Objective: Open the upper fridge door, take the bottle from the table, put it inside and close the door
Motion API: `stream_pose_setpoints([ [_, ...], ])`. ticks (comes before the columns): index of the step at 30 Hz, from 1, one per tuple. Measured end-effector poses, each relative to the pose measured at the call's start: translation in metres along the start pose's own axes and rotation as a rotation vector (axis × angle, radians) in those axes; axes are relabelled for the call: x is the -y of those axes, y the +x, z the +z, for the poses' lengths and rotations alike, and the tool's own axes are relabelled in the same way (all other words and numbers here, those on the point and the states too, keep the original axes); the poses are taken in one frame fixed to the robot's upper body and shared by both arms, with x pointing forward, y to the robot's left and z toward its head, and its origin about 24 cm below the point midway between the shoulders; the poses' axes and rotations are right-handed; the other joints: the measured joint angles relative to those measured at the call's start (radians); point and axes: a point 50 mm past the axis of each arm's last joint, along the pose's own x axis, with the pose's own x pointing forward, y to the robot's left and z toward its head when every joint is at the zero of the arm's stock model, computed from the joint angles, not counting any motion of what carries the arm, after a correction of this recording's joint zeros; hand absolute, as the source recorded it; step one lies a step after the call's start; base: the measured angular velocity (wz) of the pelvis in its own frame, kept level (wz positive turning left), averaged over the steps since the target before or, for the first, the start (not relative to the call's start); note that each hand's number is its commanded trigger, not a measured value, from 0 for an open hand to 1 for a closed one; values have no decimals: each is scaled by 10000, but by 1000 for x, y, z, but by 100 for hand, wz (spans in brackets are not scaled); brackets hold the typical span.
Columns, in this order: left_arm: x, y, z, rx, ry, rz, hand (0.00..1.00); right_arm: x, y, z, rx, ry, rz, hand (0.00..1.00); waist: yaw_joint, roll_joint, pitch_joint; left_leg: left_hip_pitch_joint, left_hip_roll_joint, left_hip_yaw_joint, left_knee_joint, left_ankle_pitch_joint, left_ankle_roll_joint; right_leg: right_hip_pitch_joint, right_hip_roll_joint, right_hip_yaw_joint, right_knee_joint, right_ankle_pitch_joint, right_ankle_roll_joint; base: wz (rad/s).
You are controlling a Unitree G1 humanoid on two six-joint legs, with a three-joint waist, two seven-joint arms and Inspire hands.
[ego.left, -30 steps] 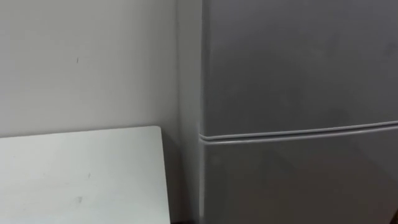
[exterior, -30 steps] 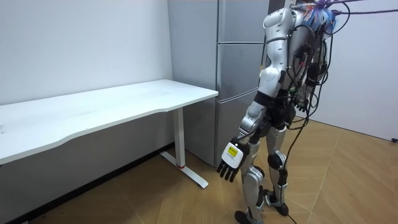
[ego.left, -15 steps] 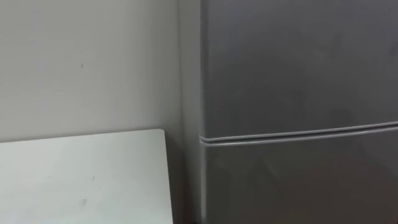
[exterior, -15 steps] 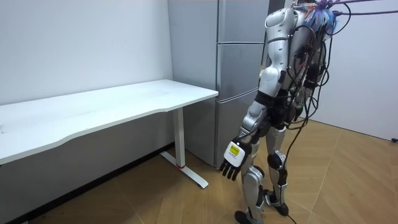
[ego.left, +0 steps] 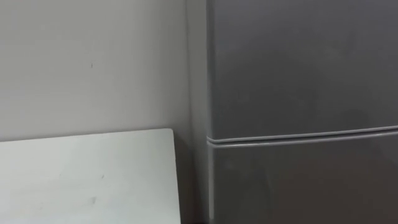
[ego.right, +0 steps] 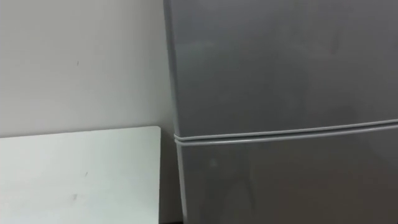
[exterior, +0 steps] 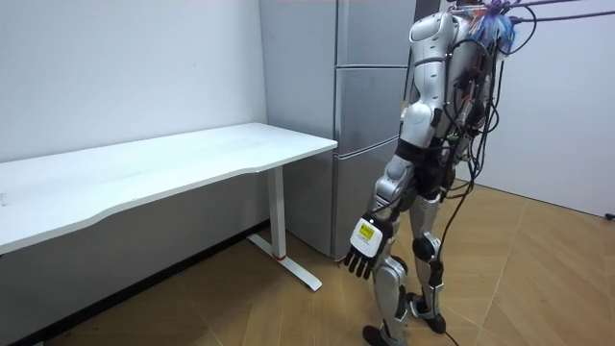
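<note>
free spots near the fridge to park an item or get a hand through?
The white table is bare across all of its top in view, up to the end beside the fridge. Between that end and the fridge's side is only a narrow dark gap, likely tight for a hand. Both fridge doors are shut. The left hand hangs open, empty.

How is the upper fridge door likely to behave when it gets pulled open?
The upper fridge door looks like a stiff, flat panel, so it should swing as one piece. Its face looks smooth, with no handle showing, so a flat touch may slip; gripping an edge seems safer. It is shut flush above the lower door, so it may resist at first.
</note>
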Motion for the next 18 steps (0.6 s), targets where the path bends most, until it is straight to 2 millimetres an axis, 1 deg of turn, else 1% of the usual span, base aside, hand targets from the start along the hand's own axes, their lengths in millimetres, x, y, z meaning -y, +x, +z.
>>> stream_pose_setpoints([
  [7, 5, 0, -3, -274, -5, -369, 0, 2, -1, -14, -730, 1737, 1078, 0, 18, -15, 8, 26, 11, -25, 82, -2, -5, 151, -10, -169, -52, -47, -2, 7],
  [11, 6, 1, -1, -267, 124, -567, 0, -1, -2, -15, -769, 2098, 1536, 0, 10, -70, 31, 4, 12, -61, 126, -3, -7, 141, -16, -170, -32, -108, 6, 2],
  [16, 8, 1, 2, -370, 152, -777, 0, -5, -3, -22, -1086, 3052, 2122, 0, 16, -137, 17, -117, 20, -124, 209, -7, -12, 94, -2, -225, -52, -115, 0, 4],
  [18, 8, 1, 2, -378, 135, -850, 0, -5, -3, -22, -1061, 3094, 2275, 0, 13, -150, 19, -149, 35, -112, 272, -7, -12, 47, 2, -232, -48, -95, -20, 0],
])
